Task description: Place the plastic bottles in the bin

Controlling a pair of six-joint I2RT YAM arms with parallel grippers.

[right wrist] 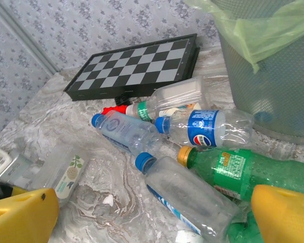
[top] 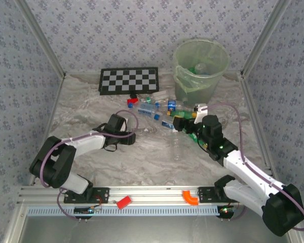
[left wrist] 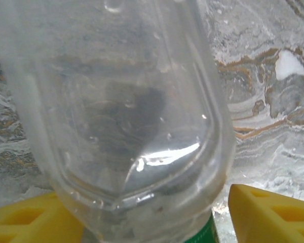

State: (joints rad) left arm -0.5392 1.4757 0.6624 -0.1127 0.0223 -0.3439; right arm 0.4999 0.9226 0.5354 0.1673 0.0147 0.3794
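Note:
A clear plastic bottle (left wrist: pixel 126 116) lies between the yellow fingers (left wrist: pixel 266 215) of my left gripper (left wrist: pixel 149 217). The jaws stand around it, with a small gap at the right finger. In the top view the left gripper (top: pixel 122 130) is low over the table, left of the bottle pile (top: pixel 159 107). My right gripper (right wrist: pixel 152 217) is open just above a clear blue-capped bottle (right wrist: pixel 190 197), beside a green yellow-capped one (right wrist: pixel 233 169) and a blue-labelled one (right wrist: pixel 209 129). The pale-green bin (top: pixel 178 76) stands at the back right and holds some bottles.
A folded black-and-white chequered board (top: pixel 129 80) lies at the back, with a small red block (top: pixel 133 99) in front of it. A lone clear bottle (top: pixel 177 148) lies mid-table. Patterned walls close in the sides. Small red (top: pixel 123 202) and orange (top: pixel 190 196) pieces sit on the near rail.

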